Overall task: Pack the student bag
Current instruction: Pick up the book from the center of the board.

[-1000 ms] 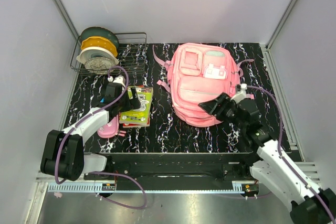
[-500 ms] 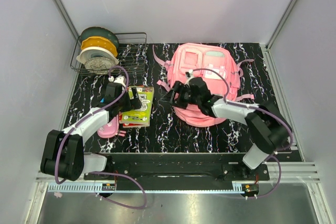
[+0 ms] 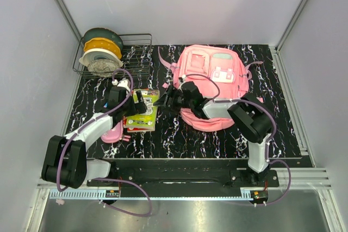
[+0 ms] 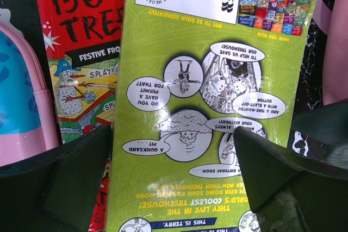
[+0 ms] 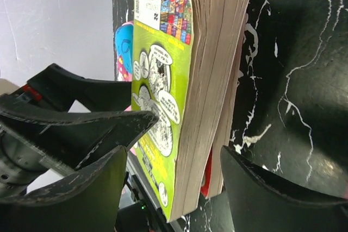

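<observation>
Finds the left gripper (image 3: 139,101) spread to its widest directly above a green paperback (image 4: 201,107), the left finger by one long edge, the right one over the cover and neither touching it, which reads as a ready stance for straddling or steadying the stack. Beneath that paperback lies a red book (image 4: 81,47), poking out toward the gripper's left finger, with a pink-and-blue pencil case (image 4: 16,107) just beyond that finger. Finds the right gripper (image 3: 163,100) parted too and holding nothing, laid low over the table (image 3: 179,134) and pointed at the page edges of the same two books. Seems turned on its side, with one finger on the cover side and the other on the table side, most likely so as to pinch the books through their thickness. Cannot tell whether the fingertips have reached the pages. Places the student bag (image 3: 212,85) behind the right gripper, partly under its forearm, lying flat with its front pockets up. Leaves both books outside it, so judges the packing barely begun and the grip on the books to be the step in hand.
</observation>
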Robot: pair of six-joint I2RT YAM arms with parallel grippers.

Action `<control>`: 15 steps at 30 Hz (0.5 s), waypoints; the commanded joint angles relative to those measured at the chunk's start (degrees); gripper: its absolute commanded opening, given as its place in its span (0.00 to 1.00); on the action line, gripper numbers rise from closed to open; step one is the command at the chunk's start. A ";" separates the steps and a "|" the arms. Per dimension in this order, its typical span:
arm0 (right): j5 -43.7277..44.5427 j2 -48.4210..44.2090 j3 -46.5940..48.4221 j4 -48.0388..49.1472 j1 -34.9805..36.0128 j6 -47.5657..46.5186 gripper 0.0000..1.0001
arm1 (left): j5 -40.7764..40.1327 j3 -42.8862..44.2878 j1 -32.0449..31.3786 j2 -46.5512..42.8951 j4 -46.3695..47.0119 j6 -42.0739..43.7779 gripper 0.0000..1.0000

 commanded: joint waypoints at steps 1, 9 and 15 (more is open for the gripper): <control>-0.30 3.93 2.17 5.24 1.20 3.44 0.75 | 3.06 -1.25 0.07 -1.84 2.26 -1.65 0.99; 0.85 8.41 4.46 6.38 1.90 5.19 0.75 | 3.94 -3.98 0.07 -4.83 3.14 -2.53 0.99; -3.72 12.72 3.31 16.84 1.90 11.34 0.76 | 5.17 -5.64 -0.01 -4.57 4.63 -3.40 0.99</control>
